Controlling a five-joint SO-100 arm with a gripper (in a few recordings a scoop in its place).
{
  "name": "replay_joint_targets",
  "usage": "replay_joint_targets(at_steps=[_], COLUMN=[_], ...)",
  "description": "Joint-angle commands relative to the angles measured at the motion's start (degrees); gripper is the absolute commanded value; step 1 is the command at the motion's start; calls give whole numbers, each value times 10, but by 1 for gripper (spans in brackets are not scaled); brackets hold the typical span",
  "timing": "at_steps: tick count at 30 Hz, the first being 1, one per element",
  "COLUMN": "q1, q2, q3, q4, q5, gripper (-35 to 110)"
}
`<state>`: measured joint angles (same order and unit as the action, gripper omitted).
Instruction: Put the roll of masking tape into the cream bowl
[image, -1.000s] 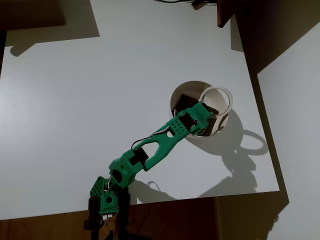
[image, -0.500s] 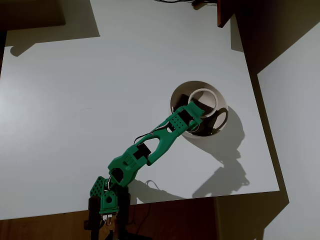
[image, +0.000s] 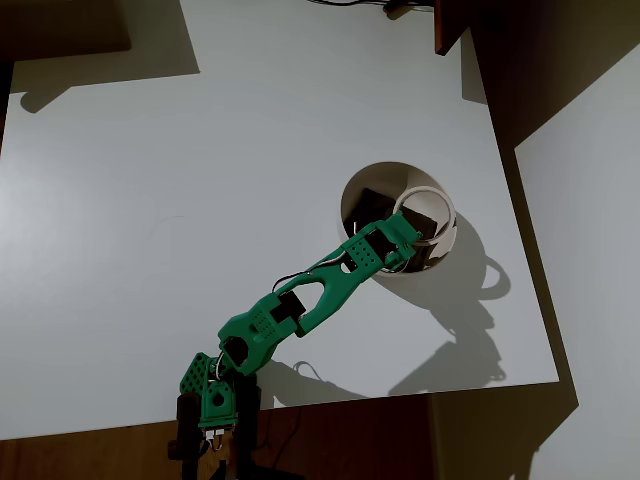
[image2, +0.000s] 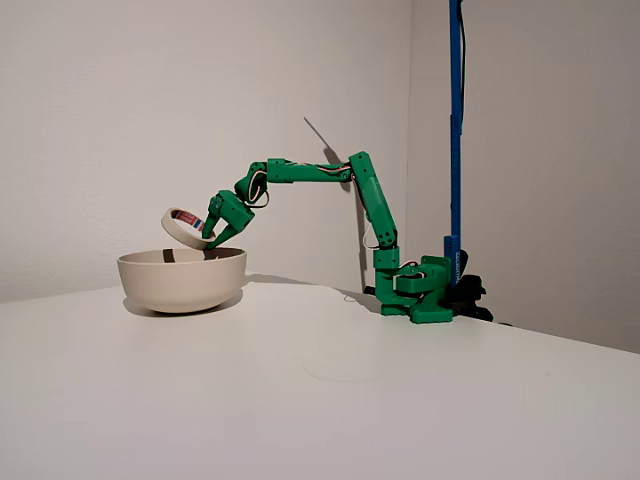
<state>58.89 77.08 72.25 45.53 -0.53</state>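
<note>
Green end effector (image2: 210, 232) is clamped on your roll of masking tape (image2: 183, 228), tilted just above the cream bowl (image2: 182, 281); only the release remains.

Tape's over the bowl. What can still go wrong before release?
1. The claw holds the tape tilted and above the bowl rim, so on release it may bounce or roll out.
2. In the overhead view the tape sits toward the bowl's right rim, not the centre, so it might clip the rim.

Matt smooth bowl (image2: 182, 278); plastic arm (image2: 372, 205).
</note>
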Motion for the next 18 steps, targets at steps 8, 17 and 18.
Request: replay_joint_targets(at_steps=[8,17,18], q1=[1,3,3], q2=[41,43,43], q3=[-62,-62,-62], q4=[-4,-5,-4], q5=[4,10,11], gripper=[10,10,9])
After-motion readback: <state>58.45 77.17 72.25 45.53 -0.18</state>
